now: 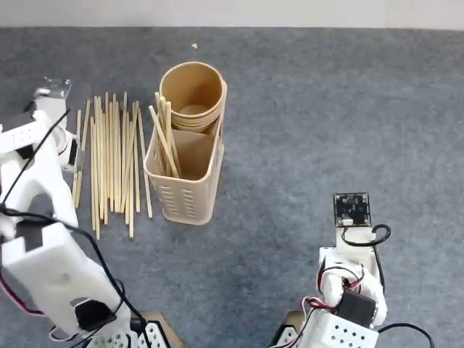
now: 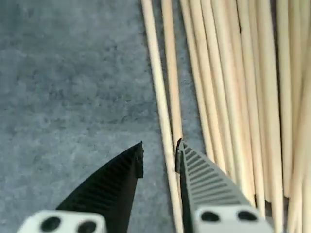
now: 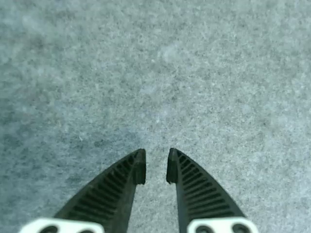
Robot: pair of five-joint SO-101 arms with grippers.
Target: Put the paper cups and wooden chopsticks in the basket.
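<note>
Stacked paper cups (image 1: 192, 93) stand in the far compartment of the beige basket (image 1: 190, 197), and a few wooden chopsticks (image 1: 165, 141) lean in its near compartment. Several loose chopsticks (image 1: 112, 163) lie in a row on the grey carpet to the basket's left. My left gripper (image 2: 159, 151) is low over the outer edge of that row. It is open, and the outermost chopstick (image 2: 163, 97) runs between its fingers. My right gripper (image 3: 155, 167) hangs over bare carpet at the front right, its fingers slightly apart with nothing between them.
The white left arm (image 1: 32, 167) rises along the left edge beside the chopsticks. The right arm (image 1: 351, 290) is folded at the front right. Grey carpet (image 1: 326, 109) stretches open to the right of the basket.
</note>
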